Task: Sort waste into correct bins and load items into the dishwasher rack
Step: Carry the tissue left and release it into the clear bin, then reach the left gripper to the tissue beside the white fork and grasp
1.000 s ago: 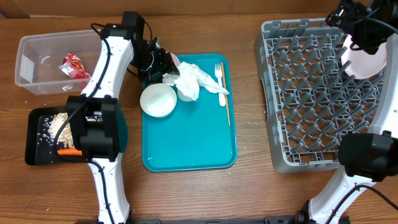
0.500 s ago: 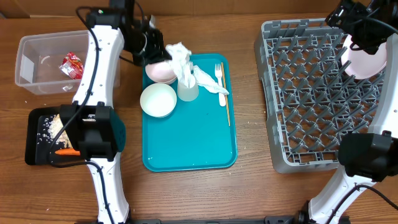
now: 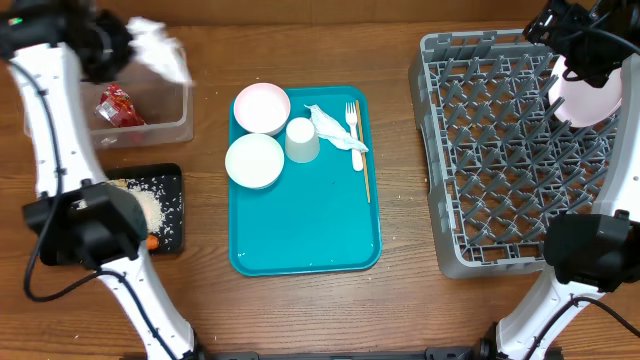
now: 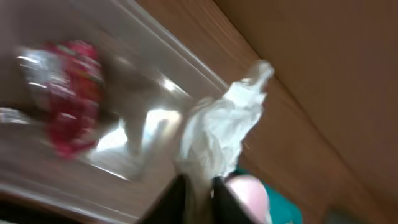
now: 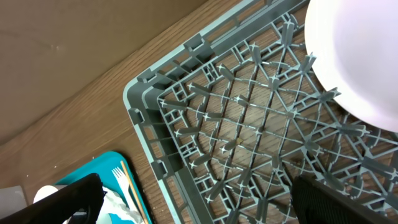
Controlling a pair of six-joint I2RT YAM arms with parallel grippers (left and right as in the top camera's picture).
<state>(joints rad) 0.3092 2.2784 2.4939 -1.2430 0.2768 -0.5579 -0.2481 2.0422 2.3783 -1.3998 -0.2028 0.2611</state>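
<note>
Currently left end effector [image 4: 199,188] clamps crumpled white paper napkin [image 4: 219,127]; clear rectangular plastic tub [image 4: 155,118] lies just below; right end effector [image 5: 199,199] spread wide above grey plastic lattice rack [image 5: 249,130].

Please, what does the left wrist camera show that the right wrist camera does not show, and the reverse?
Only the left wrist view: a crumpled napkin pinched in the left end effector, by a clear tub holding a red wrapper. Only the right wrist view: the grey rack with a white plate in it, plus a fork and a wooden stick. Both: a corner of the teal tray and the wooden table.
</note>
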